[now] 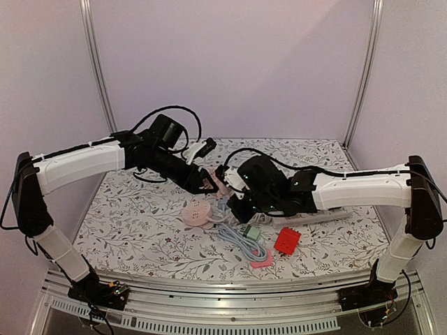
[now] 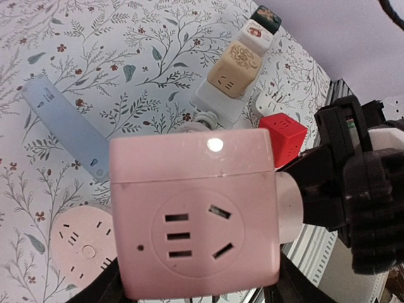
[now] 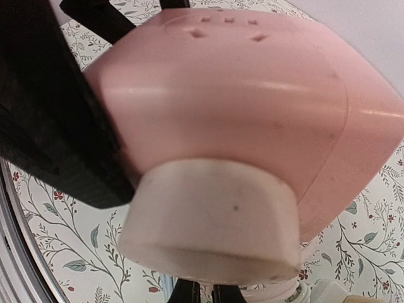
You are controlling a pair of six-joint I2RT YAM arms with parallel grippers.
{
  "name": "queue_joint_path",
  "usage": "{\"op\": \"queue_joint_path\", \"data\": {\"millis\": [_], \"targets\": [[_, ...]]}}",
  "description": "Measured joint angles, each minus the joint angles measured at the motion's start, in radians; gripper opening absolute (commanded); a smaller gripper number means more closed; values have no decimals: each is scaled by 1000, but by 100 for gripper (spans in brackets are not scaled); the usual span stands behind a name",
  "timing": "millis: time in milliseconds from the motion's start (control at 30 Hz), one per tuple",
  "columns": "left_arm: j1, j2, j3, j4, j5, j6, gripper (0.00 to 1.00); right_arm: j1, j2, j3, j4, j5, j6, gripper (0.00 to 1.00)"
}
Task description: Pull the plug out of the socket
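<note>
Pink cube socket (image 2: pixel 192 214) is up off the surface, clamped in the left gripper (image 1: pixel 204 180), with one black finger down each side of it. Makes sense to me: one arm braces the block so the other can tug against it.

White plug (image 2: pixel 287 208) is seated in the cube's side face, the one turned toward the right gripper (image 1: pixel 232 185), so I'd say nothing's been pulled out yet. That right gripper has its jaws pinched tight together right at the plug's outer end. What exactly they're biting on I can't tell, because the plug body hides the tips in the right wrist view.

Below the two grippers there's a floral-print tablecloth (image 1: pixel 140 209) with a bunch of other stuff on it:
- a round pink socket (image 1: pixel 197 213) just under the left gripper
- a coiled grey cable (image 1: pixel 244 241) and a red cube (image 1: pixel 287 240) nearer the bases than the right gripper
- a pale blue power strip (image 2: pixel 63 126) lying flat, beyond the held cube in the left wrist view

Room's just plain lilac walls (image 1: pixel 230 63) with metal frame posts (image 1: pixel 98 70) in the corners.

My guess is the pull needs to go straight out along the pins, otherwise the cube will twist in the left grip.
</note>
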Motion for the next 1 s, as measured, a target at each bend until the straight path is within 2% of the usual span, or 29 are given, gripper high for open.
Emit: {"op": "queue_joint_path", "data": {"millis": [367, 800, 1000], "targets": [[-35, -2, 21, -24, -101, 3, 21, -6, -21, -30, 24, -5, 20, 0], [-45, -16, 33, -23, -141, -4, 20, -13, -49, -43, 44, -11, 34, 0], [-40, -19, 32, -21, -115, -6, 20, -13, -49, -43, 47, -11, 36, 0]]}}
